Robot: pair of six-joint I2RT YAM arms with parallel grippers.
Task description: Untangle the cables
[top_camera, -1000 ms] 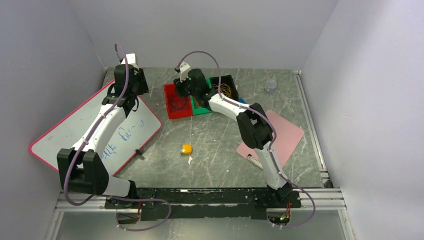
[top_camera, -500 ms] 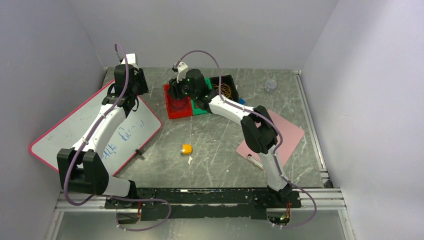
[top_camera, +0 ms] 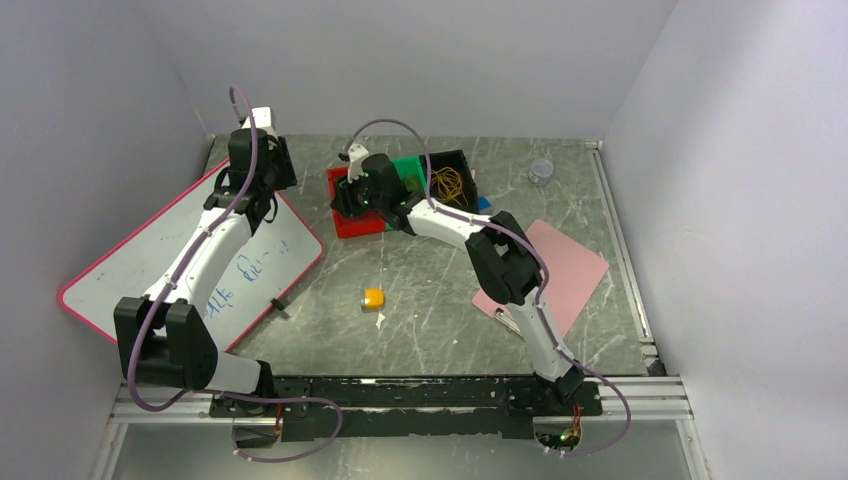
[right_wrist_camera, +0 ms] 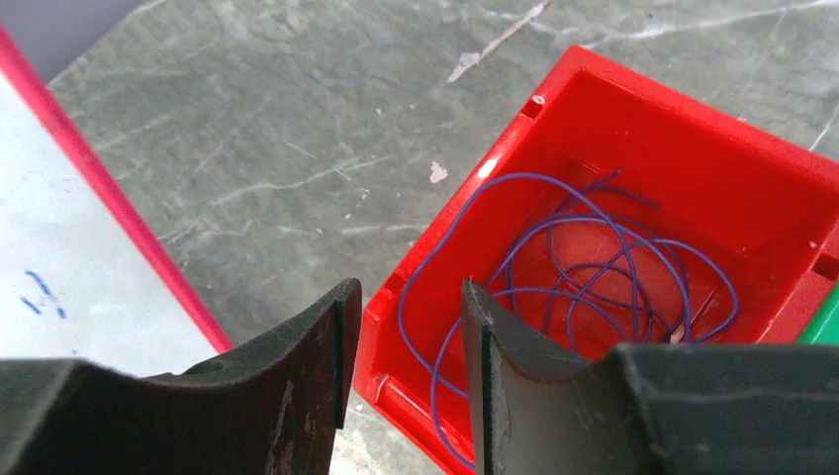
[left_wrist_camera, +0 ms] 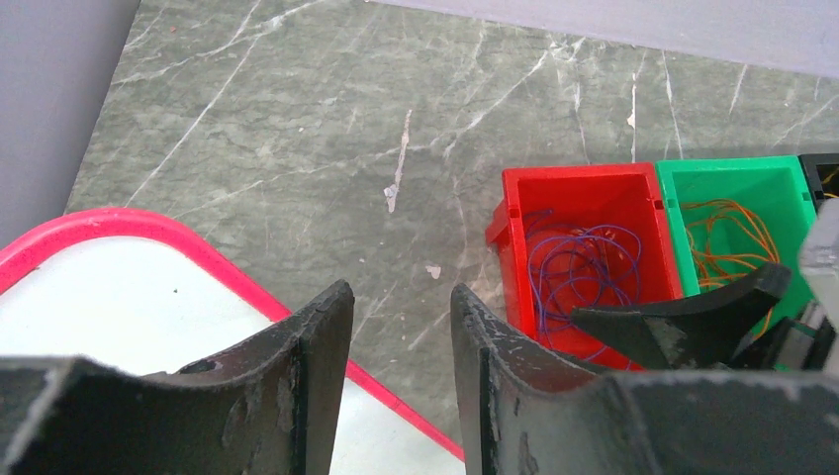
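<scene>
Top external: what lies around the bins?
— A whiteboard [top_camera: 150,270] with a red rim lies on the left of the tabletop [top_camera: 420,270]. A small yellow block [top_camera: 373,297] sits in the middle, a pink sheet [top_camera: 560,265] on the right and a clear cup [top_camera: 541,170] at the far right.
— And the cables?
— They lie by colour in three bins set side by side toward the far side: a purple cable [right_wrist_camera: 584,259] in the red bin [right_wrist_camera: 693,129], an orange cable [left_wrist_camera: 732,237] in the green bin [left_wrist_camera: 722,178], and a yellowish cable [top_camera: 452,182] in the black bin [top_camera: 462,158].
— The end effectors?
— The right end effector [right_wrist_camera: 406,297] hangs over the red bin's corner nearest the whiteboard, jaws partly apart with nothing between them. The left end effector [left_wrist_camera: 399,297] hangs over the whiteboard's rim, also partly apart and empty, well apart from the bins.
— What blocks the view?
— From above, the right arm [top_camera: 500,260] covers much of the red bin and part of the green one. In the left wrist view, a dark finger of the right end effector crosses the green bin's near wall.
</scene>
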